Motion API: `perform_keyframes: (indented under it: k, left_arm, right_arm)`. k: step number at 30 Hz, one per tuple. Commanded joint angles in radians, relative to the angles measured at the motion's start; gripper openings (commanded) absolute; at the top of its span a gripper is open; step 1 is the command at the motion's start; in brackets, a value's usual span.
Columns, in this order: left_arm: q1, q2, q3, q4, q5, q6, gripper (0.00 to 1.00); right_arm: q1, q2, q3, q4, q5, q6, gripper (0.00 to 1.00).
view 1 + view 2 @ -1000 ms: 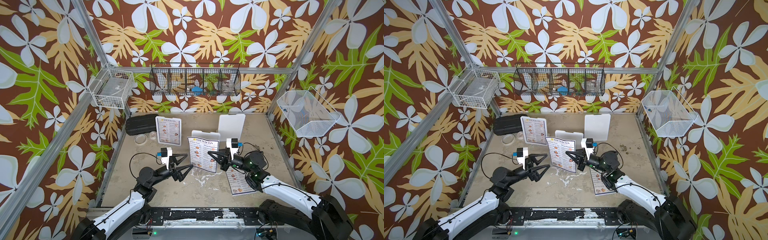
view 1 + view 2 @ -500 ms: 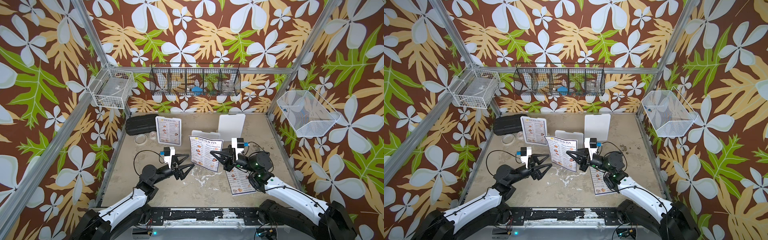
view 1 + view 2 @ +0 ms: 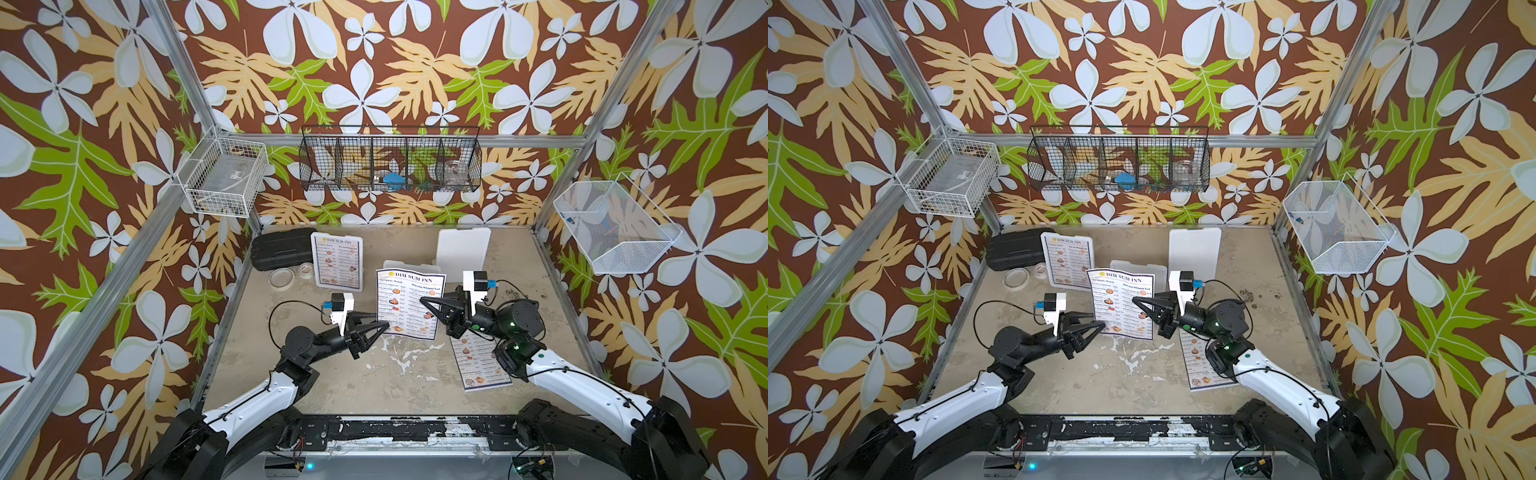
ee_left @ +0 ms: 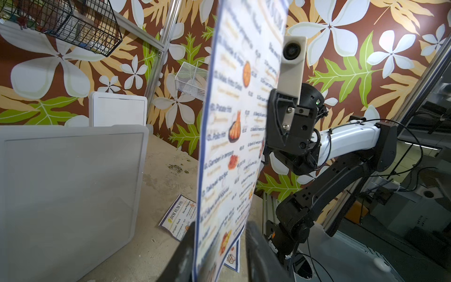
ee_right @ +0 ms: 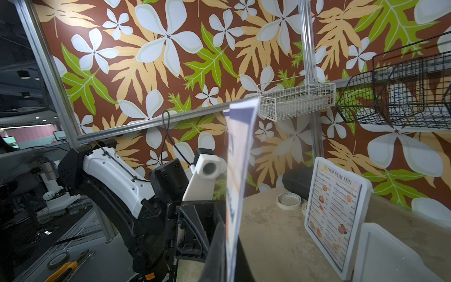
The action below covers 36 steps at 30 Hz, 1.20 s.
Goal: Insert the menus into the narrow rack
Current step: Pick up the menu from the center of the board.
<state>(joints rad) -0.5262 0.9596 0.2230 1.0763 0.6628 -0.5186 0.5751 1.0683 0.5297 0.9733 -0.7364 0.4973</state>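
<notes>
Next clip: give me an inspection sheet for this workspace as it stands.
Surface: tabletop stained; white smears mid-table, dark crumbs right.
Job's things: held menu upright between the grippers; second menu lying flat; third menu on a standing white panel; two plain white panels upright.
Clutter: black case, two tape rolls.
Grippers: right gripper shut on held menu's right edge; left gripper fingers closing on its lower left corner.
Cables: black cable loops at each wrist.
Surroundings: floral walls, three wire baskets.

three menus point(image 3: 409, 303), two plain white panels point(image 3: 461, 249), two tape rolls point(image 3: 281, 277), one black case point(image 3: 278, 249), three baskets point(image 3: 357, 166).
</notes>
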Motion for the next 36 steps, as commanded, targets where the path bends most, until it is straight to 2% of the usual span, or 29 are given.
perform_keyframes:
  k: [1,6,9,15,19,23,30,36]
  left_arm:
    - [0.000,-0.012,0.010,0.000,0.010,0.018,0.17]
    - [0.000,-0.016,0.017,-0.014,0.005,0.019,0.08]
    - [0.000,-0.016,0.030,-0.034,0.003,0.026,0.05]
    - [0.000,-0.022,0.068,-0.130,0.010,0.067,0.01]
    - [0.000,-0.034,0.068,-0.149,0.005,0.081,0.01]
    - [0.000,-0.041,0.075,-0.168,0.001,0.091,0.01]
    - [0.000,-0.041,0.081,-0.176,0.008,0.098,0.03]
    - [0.000,-0.026,0.081,-0.160,-0.015,0.100,0.17]
  right_arm:
    - [-0.027,0.018,0.004,0.064,-0.005,0.036,0.00]
    - [-0.072,0.067,-0.011,0.178,-0.073,0.112,0.00]
    - [-0.084,0.076,-0.020,0.198,-0.107,0.107,0.17]
    - [-0.095,0.060,0.001,0.014,-0.177,-0.031,0.28]
    - [-0.126,0.031,-0.017,-0.033,-0.204,-0.067,0.31]
    - [-0.148,0.013,-0.028,-0.075,-0.219,-0.099,0.30]
    - [-0.150,0.014,-0.035,-0.064,-0.233,-0.119,0.10]
    - [-0.150,0.011,-0.037,0.016,-0.200,-0.073,0.05]
